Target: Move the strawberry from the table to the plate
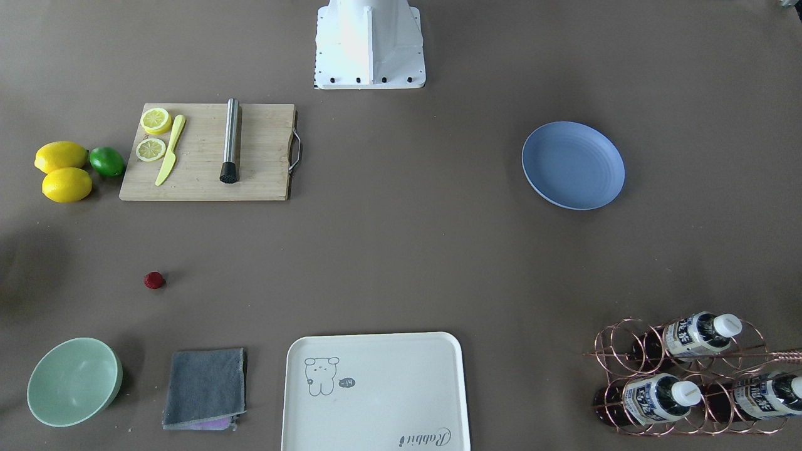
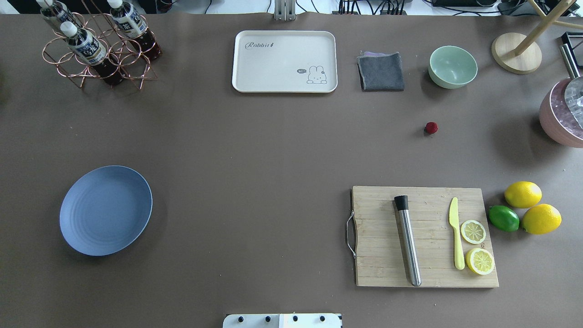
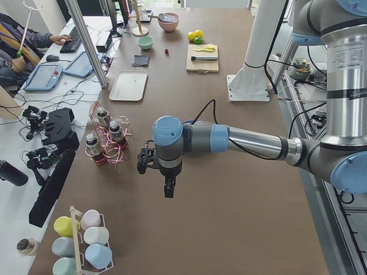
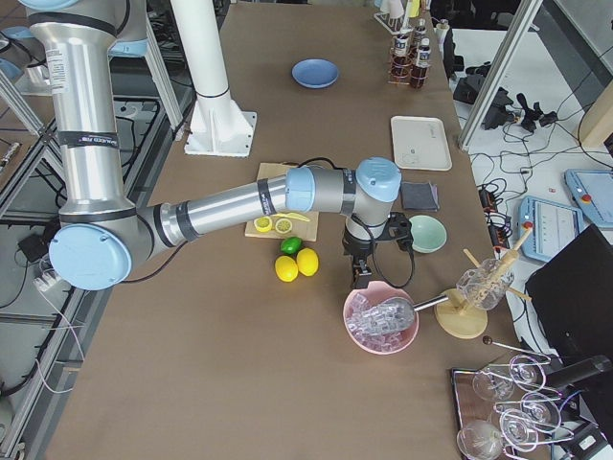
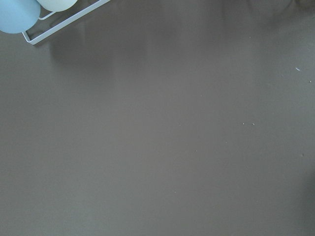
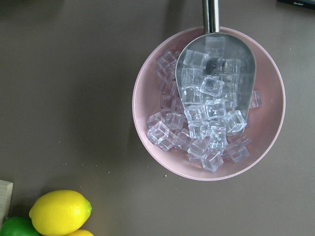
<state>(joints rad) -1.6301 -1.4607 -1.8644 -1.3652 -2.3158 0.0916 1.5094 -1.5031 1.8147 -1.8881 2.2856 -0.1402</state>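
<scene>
Jaw state of the left gripper [image 3: 167, 188] cannot be told: it is seen only from the table-end camera on the robot's left, and no fingers are shown in its wrist view. The same applies to the right gripper [image 4: 362, 278], seen only from the opposite table end. Nothing is seen held by either.

The left gripper is pointed down over a bare part of the table [image 1: 401, 250]. Only brown surface and the corner of a white wire cup rack [image 5: 59, 23] are caught in its wrist view. The right gripper is hung over a pink bowl [image 6: 139, 129] filled with ice cubes, with a metal scoop [image 6: 216, 64] lying in it. Two lemons [image 6: 60, 212] and a lime [image 6: 17, 227] are seen just beside that bowl (lower corner of the wrist view).

The strawberry [image 1: 154, 280] is lying on the table on the robot's right half, touched by nothing. It is placed between the bamboo cutting board [image 1: 257, 178] and the grey cloth [image 1: 205, 387], with the mint-green bowl [image 1: 74, 381] near. The blue plate [image 1: 573, 165] is set on the robot's left half, well apart from the berry. A cream tray [image 1: 388, 401] and a copper rack of bottles [image 1: 683, 376] are set along the far edge. On the board are laid a steel muddler [image 1: 231, 141], a yellow knife [image 1: 170, 151] and lemon slices [image 1: 152, 149].
</scene>
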